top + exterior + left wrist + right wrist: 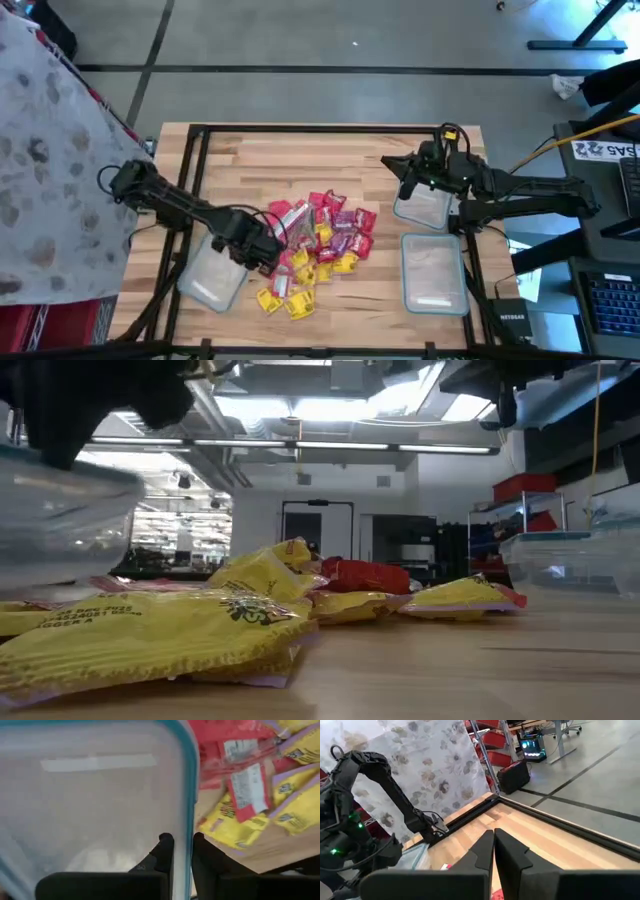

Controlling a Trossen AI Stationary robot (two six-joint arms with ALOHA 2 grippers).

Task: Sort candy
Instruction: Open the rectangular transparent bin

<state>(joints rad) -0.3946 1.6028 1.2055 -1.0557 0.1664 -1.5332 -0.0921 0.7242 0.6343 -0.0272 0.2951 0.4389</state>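
Here, candy point(315, 250): lying heaped mid-table, red, yellow and purple packets touching and overlapping.
Left container point(212, 275): sitting just beside the heap, its teal-edged rim pinched.
Left gripper point(181, 851): jaws grasping the left container's rim next to the candy.
Right gripper point(408, 172): hovering raised over the far right container point(425, 208), jaws clenched, holding nothing.
Table point(300, 160): carrying another container point(435, 272) at right, near edge.
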